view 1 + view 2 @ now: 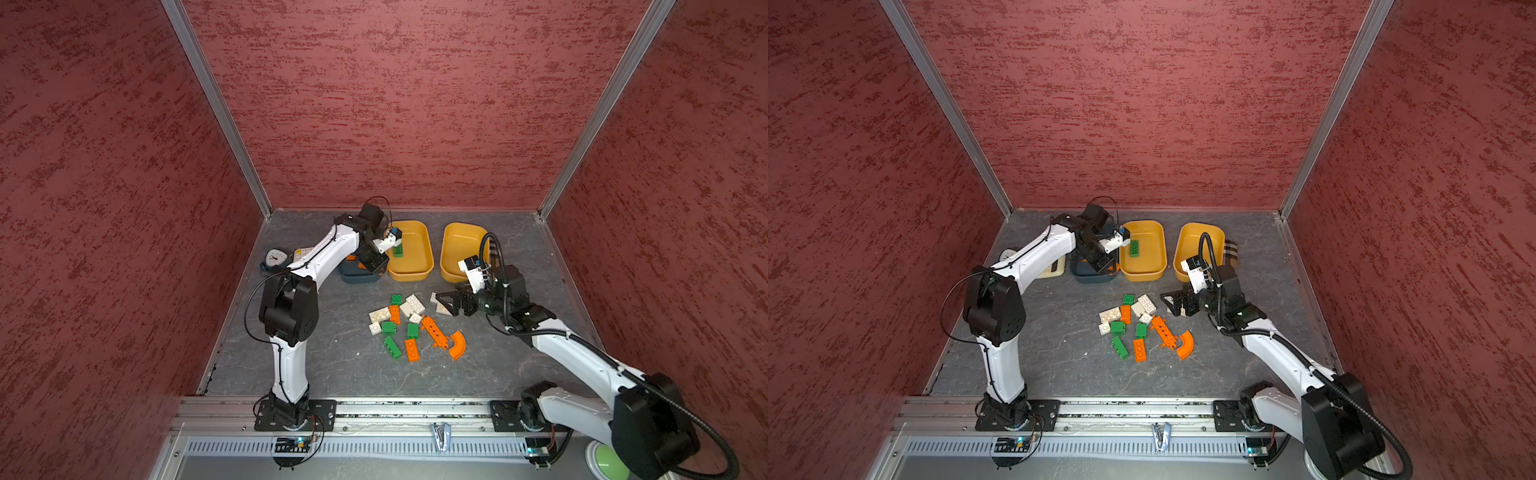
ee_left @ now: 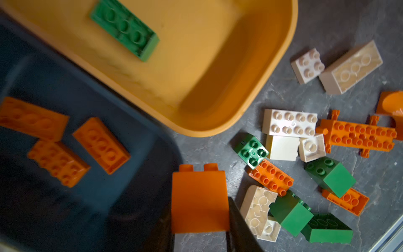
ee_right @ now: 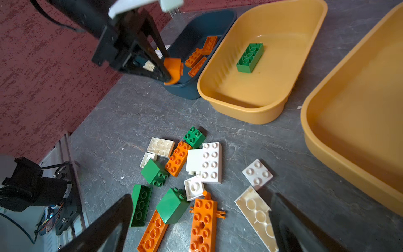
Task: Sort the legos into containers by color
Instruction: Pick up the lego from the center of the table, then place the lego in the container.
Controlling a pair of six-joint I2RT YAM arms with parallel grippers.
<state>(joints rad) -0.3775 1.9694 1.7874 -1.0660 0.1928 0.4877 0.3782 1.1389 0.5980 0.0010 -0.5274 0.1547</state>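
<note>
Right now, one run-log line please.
left gripper: shut on orange brick over teal tub rim | right gripper: open over loose bricks | teal tub: three orange bricks | yellow tub: one green brick

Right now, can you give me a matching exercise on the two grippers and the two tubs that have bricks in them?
1 left gripper
2 right gripper
3 teal tub
4 middle yellow tub

a one green brick inside
b open, holding nothing
c shut on an orange brick
d three orange bricks inside

Pairs: 1-c, 2-b, 3-d, 4-a
</note>
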